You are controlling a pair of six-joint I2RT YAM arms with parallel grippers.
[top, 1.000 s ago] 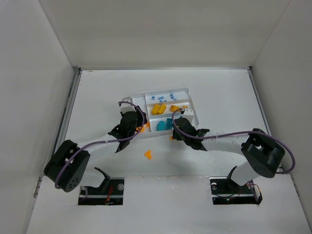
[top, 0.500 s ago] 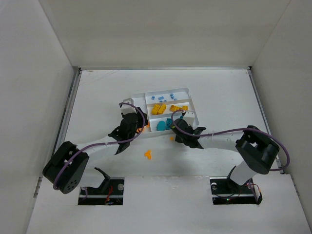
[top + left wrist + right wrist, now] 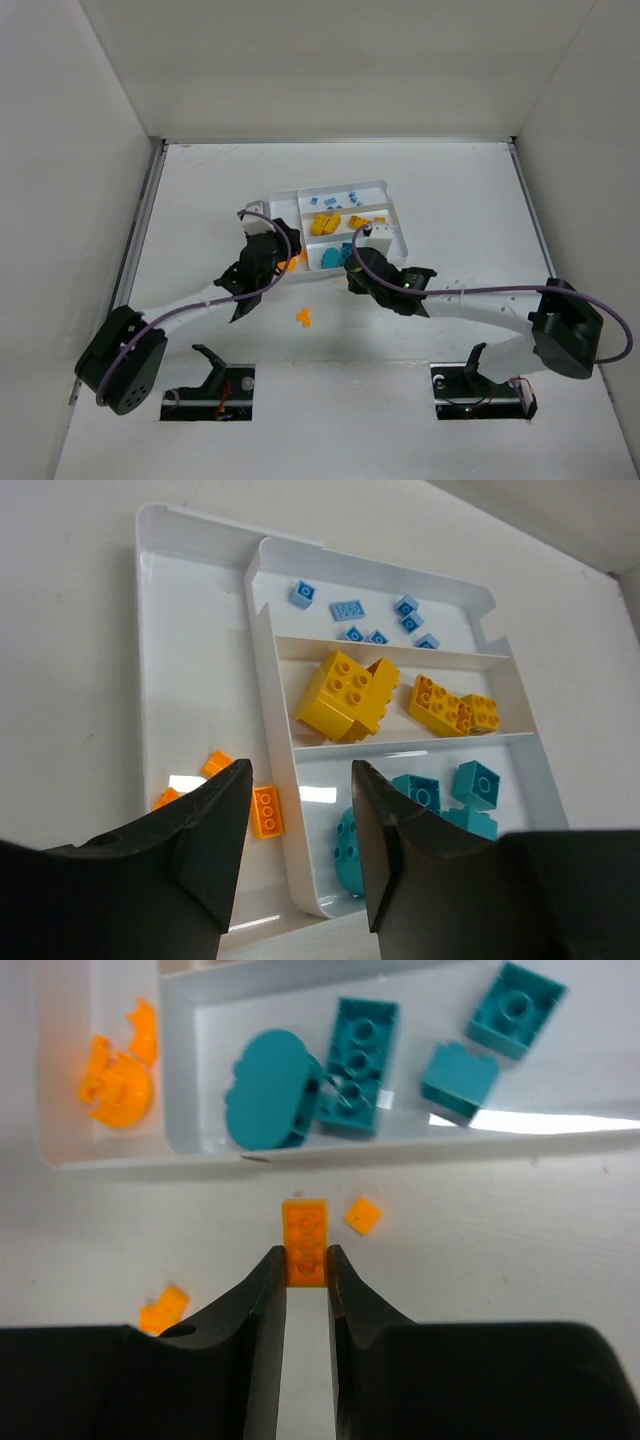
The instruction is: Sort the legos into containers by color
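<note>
between the fingertips of the right gripper (image 3: 305,1258): an orange brick (image 3: 305,1228), just outside the tray (image 3: 480,1147)

grips the brick by its two long sides, studs up, with the far end poking out toward the tray's near wall. hard to say whether resting on the table (image 3: 500,1250) or lifted just off it. just beside the brick on the right, apart from it and from the fingers, a small orange tile (image 3: 363,1215). farther off to the lower left in the right wrist view, a loose orange piece (image 3: 165,1309), also outside the tray.

beyond that wall, in the nearest long section, teal pieces (image 3: 358,1065): one rounded, three blocky. left of them, in the narrow side section, orange pieces (image 3: 120,1085). in the middle long section, per the left wrist view, yellow bricks (image 3: 348,692) in two clumps. in the far section, light blue pieces (image 3: 350,610), small and scattered.

above the tray's near end, the left gripper (image 3: 300,860): released, fingers well apart, grasping nothing, with the low wall between the side section and the teal section showing in the gap.

from above, the left arm (image 3: 190,298) and the right arm (image 3: 480,298), reaching in from the near edge of the table and meeting at the tray's near side, left by the side section, right by the teal section.
</note>
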